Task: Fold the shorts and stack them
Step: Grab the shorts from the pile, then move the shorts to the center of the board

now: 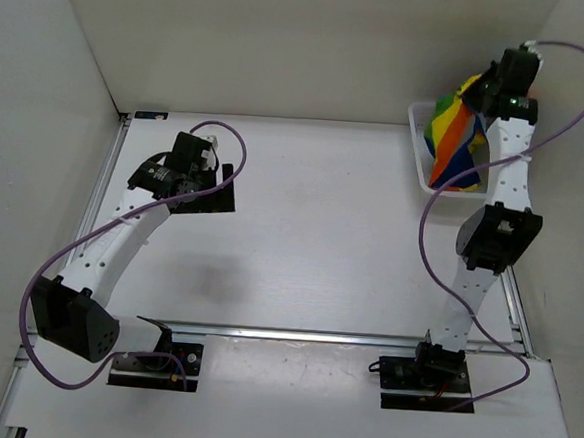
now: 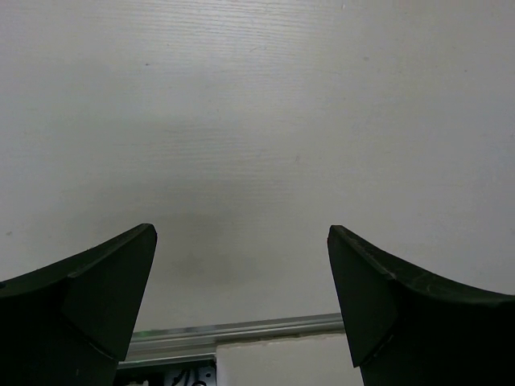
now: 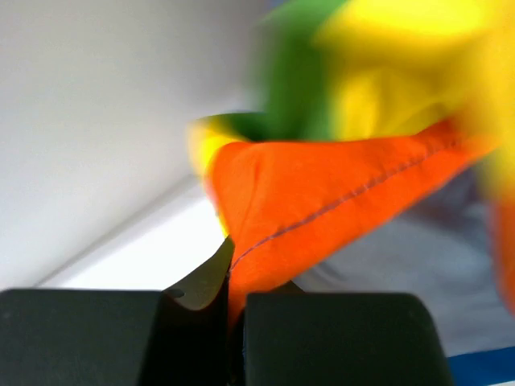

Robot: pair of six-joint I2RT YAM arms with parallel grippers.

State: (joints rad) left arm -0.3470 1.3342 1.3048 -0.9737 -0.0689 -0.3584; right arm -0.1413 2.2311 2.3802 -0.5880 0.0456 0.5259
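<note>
The rainbow-striped shorts [image 1: 458, 140] hang bunched over the white basket [image 1: 417, 153] at the back right of the table. My right gripper [image 1: 489, 90] is raised above the basket and is shut on the shorts; in the right wrist view an orange fold [image 3: 322, 209] is pinched between the closed fingers [image 3: 201, 322], with yellow and green fabric above. My left gripper [image 1: 203, 178] hovers well above the bare white table at the left, open and empty; its dark fingertips [image 2: 113, 281] stand wide apart in the left wrist view.
White walls close the cell at the back and on both sides. Metal rails [image 1: 304, 334] run along the table's front and side edges. Purple cables [image 1: 570, 118] loop beside both arms. A black plate [image 1: 208, 198] lies under each arm's base.
</note>
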